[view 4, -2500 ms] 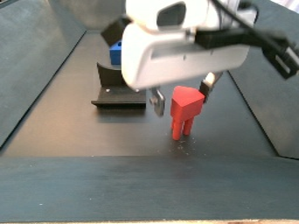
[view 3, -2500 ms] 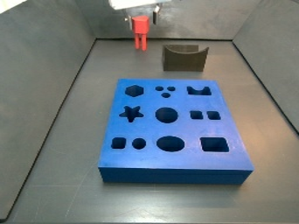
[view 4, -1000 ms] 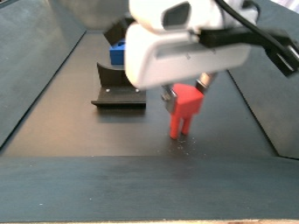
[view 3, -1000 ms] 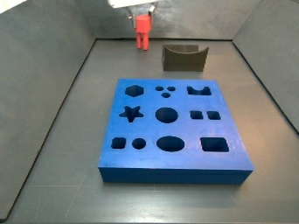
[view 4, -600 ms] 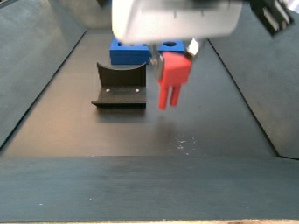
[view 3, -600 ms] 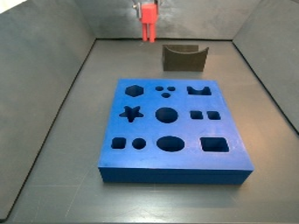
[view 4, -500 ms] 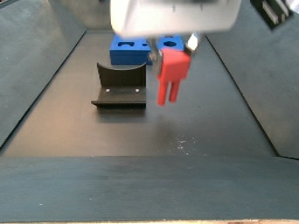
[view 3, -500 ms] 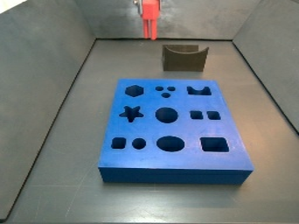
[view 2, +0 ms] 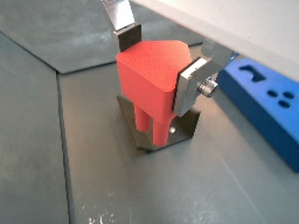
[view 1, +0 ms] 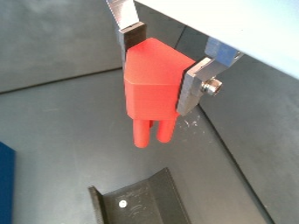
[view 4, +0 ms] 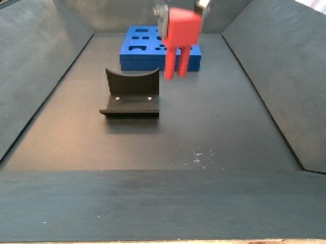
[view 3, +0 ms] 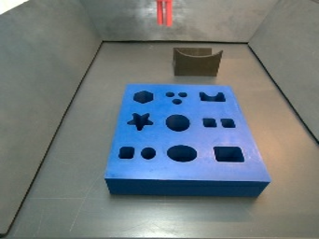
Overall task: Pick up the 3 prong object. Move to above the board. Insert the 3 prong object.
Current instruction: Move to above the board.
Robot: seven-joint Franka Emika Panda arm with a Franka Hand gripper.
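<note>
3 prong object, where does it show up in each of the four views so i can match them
Wrist view: the 3 prong object fills the centre, clamped between the gripper fingers, prongs down.
Wrist view: the object is again central and clamped, over the fixture.
Side view: it hangs at the top edge, beyond the board.
Side view: it hangs high, upper centre.
Shared landmark: the fixture, in all four.

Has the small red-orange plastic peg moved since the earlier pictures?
Yes. The red-orange plastic peg, held in the gripper, rose off the floor, now above the dark fixture.
</note>
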